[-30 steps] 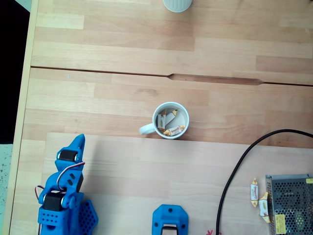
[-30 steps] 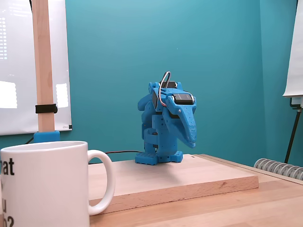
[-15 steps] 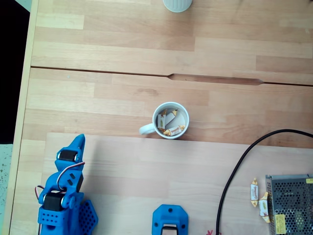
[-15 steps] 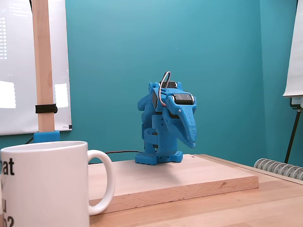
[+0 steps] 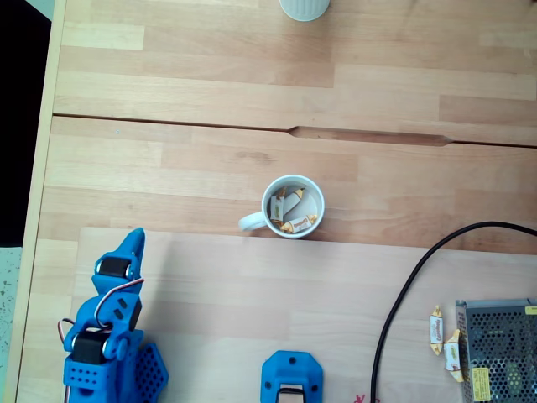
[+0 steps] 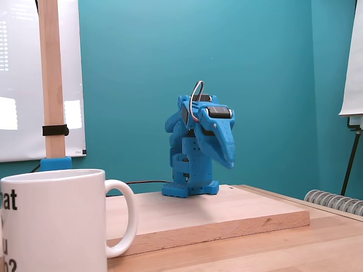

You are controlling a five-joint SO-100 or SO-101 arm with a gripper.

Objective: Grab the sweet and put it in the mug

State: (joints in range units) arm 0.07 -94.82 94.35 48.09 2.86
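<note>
The white mug (image 5: 251,222) stands mid-table in a fixed view from above, handle to the left, with a few wrapped sweets (image 5: 299,224) lying inside. Two more sweets (image 5: 435,326) lie on the table at the lower right, beside a metal mesh box. The blue arm is folded at the lower left, far from both. Its gripper (image 5: 132,243) is shut and holds nothing. In a fixed view from table level, the mug (image 6: 57,221) fills the front left and the gripper (image 6: 229,163) points down to the right.
A black cable (image 5: 403,290) curves across the right side. The mesh box (image 5: 497,348) sits at the lower right corner. A blue mount (image 5: 291,379) is at the bottom edge. A pale ribbed cup (image 5: 304,7) stands at the top edge. The arm rests on a raised wooden board (image 6: 227,212).
The folded arm's gripper tip has lifted slightly. The mug and the sweets have not moved.
</note>
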